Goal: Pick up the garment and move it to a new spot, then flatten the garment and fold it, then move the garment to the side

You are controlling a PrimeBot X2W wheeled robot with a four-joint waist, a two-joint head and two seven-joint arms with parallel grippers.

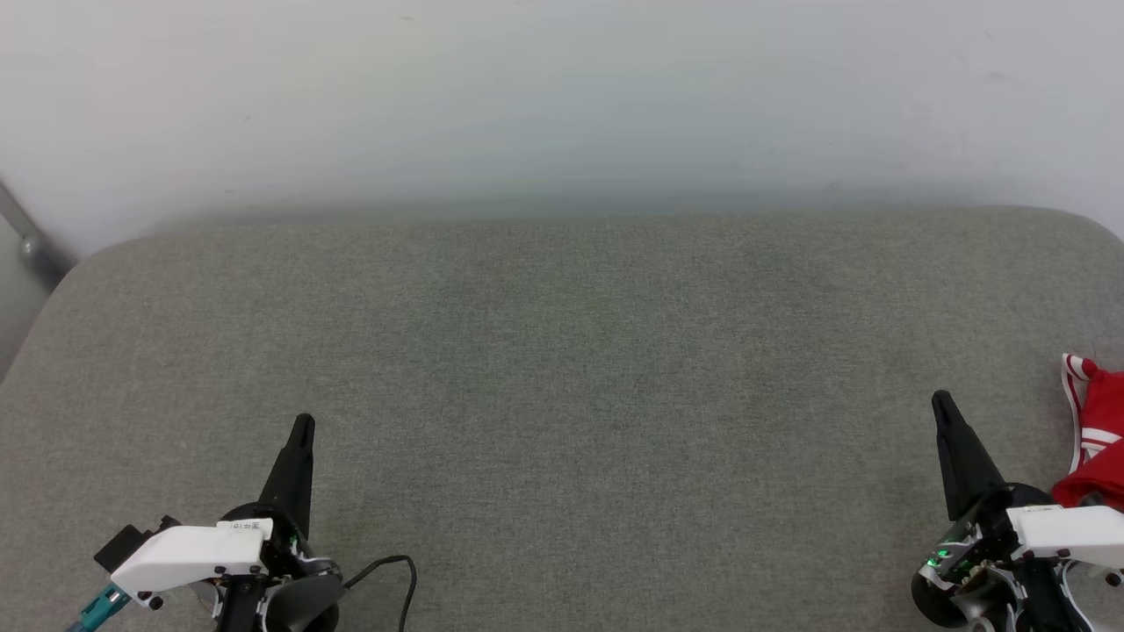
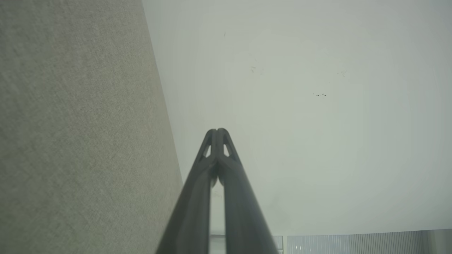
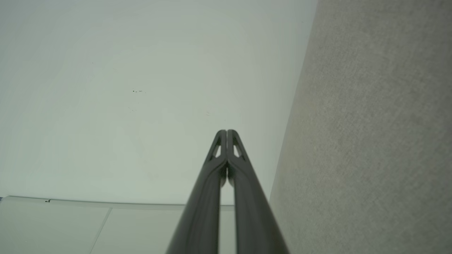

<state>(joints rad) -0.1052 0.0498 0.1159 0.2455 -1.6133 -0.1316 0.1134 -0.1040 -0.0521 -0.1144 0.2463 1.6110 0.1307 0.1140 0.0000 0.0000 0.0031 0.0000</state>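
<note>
Grey fabric pad w/ white wall behind

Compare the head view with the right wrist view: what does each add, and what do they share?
Head view adds the red garment, bunched on the grey cushion just right of the right gripper, plus the shut left gripper and a black cable. Right wrist view adds a close look at the fingers pressed together and a panel seam at the wall's edge. Both share the right gripper, the cushion and the pale wall.
</note>
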